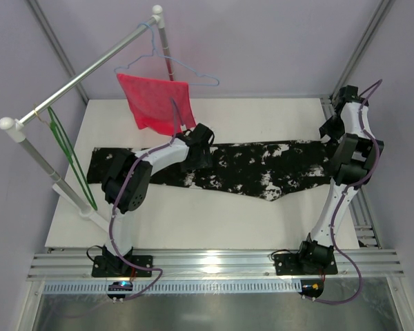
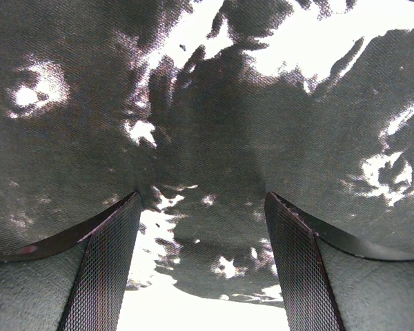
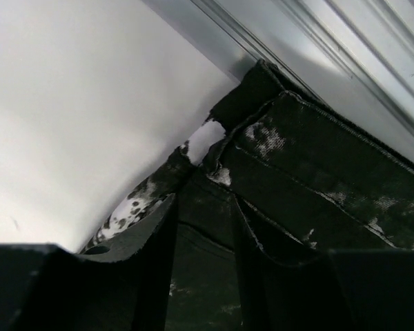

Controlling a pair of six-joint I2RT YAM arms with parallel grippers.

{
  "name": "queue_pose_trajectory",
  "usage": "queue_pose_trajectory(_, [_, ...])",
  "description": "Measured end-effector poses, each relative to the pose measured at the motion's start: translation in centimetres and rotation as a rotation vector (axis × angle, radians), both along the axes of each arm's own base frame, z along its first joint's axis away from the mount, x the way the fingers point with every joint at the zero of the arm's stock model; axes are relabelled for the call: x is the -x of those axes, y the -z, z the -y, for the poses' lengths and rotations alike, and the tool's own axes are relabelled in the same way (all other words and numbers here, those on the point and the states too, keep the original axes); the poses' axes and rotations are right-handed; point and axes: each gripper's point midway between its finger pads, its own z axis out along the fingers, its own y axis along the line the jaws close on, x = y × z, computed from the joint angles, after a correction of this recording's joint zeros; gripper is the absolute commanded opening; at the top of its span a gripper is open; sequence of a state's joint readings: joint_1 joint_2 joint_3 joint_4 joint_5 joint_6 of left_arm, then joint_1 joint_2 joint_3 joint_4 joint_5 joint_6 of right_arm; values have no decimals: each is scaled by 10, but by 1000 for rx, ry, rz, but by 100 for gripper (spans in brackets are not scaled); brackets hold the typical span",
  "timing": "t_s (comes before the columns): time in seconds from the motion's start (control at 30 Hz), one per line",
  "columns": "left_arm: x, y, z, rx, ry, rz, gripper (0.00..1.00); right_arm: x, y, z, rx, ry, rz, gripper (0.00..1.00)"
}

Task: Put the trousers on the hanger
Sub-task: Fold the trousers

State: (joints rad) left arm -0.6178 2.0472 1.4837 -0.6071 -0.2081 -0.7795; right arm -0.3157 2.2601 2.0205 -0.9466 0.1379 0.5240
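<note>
The trousers (image 1: 262, 169), black with white splotches, lie flat and stretched across the white table (image 1: 228, 221). The green hanger (image 1: 70, 155) hangs from the left end of the rail, apart from the trousers. My left gripper (image 1: 193, 155) is down over the trousers' left-middle part. In the left wrist view it (image 2: 203, 262) is open, with the fabric (image 2: 214, 124) spread under both fingers. My right gripper (image 1: 333, 148) is at the trousers' right end. In the right wrist view it (image 3: 204, 207) is narrowly open, straddling the dark waistband fabric (image 3: 317, 158).
A red mesh cloth (image 1: 155, 103) hangs on a pale blue wire hanger (image 1: 193, 72) from the slanted rail (image 1: 90, 69). The rail's white post (image 1: 58, 183) stands at the left. An aluminium frame (image 3: 345, 48) borders the table just beyond the waistband.
</note>
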Motion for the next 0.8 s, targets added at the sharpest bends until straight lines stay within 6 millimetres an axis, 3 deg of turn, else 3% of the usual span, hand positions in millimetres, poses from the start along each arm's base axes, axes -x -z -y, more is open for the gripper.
queue_pose_trajectory(0.23, [0, 0, 0, 1, -2, 0, 73, 14, 45, -5, -50, 60, -126, 41])
queue_pose_trajectory(0.33, [0, 0, 0, 1, -2, 0, 73, 13, 45, -5, -50, 66, -127, 40])
queue_pose_trajectory(0.43, [0, 0, 0, 1, -2, 0, 73, 13, 45, -4, -49, 69, -128, 33])
queue_pose_trajectory(0.53, [0, 0, 0, 1, -3, 0, 72, 13, 47, -3, -43, 72, -128, 16])
queue_pose_trajectory(0.57, [0, 0, 0, 1, -3, 0, 72, 14, 47, -3, -43, 72, -128, 4])
queue_pose_trajectory(0.8, [0, 0, 0, -1, -4, 2, 73, 14, 45, -2, -34, 73, -119, 3])
